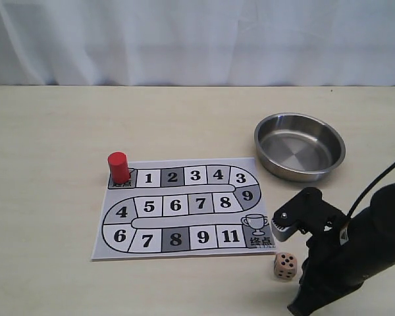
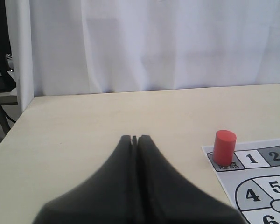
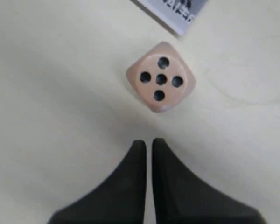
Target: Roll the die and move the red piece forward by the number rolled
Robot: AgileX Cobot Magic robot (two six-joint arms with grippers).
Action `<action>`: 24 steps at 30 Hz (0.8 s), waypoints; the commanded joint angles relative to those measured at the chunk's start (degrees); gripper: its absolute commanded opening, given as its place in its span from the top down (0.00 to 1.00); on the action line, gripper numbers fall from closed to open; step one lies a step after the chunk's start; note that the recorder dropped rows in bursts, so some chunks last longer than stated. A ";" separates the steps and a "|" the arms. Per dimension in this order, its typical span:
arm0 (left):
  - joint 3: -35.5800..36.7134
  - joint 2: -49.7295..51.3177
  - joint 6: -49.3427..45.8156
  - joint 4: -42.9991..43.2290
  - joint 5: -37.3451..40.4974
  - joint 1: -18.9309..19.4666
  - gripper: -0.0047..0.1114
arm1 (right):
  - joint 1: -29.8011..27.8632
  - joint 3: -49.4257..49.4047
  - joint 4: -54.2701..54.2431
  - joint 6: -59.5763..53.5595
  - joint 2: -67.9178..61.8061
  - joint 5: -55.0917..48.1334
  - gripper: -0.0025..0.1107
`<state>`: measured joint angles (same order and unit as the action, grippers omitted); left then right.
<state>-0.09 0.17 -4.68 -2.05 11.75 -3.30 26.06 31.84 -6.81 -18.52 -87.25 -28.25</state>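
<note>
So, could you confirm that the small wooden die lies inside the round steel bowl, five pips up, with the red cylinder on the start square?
Not quite: the small light-wood die lies on the pale table beside the paper game board, not inside the round steel bowl, as the exterior view shows. Five pips up and the red cylinder on the start square are right.

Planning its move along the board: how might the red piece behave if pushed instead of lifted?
The red piece stands upright, taller than wide, so a high push may tip it. Toppled, its round side would probably roll. It looks rigid.
</note>
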 commanded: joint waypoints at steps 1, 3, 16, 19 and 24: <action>0.09 -0.17 -0.20 -0.07 -0.51 0.00 0.96 | 0.10 4.80 0.44 0.52 1.87 -9.66 0.94; 0.09 -0.17 -0.20 -0.07 -0.51 0.00 0.96 | 0.10 6.92 0.44 0.91 2.23 -13.60 0.94; 0.09 -0.17 -0.20 -0.07 -0.51 0.00 0.96 | 0.10 16.73 -23.38 -9.50 1.72 -3.82 0.80; 0.09 -0.17 -0.20 -0.07 -0.51 0.00 0.96 | 0.10 17.50 -28.28 -11.57 0.92 -0.69 0.67; 0.09 -0.17 -0.20 -0.07 -0.51 0.00 0.96 | 0.10 19.85 -35.45 -15.92 -2.82 4.01 0.48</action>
<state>-0.09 0.17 -4.68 -2.05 11.75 -3.30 26.06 50.74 -38.50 -31.90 -88.58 -26.90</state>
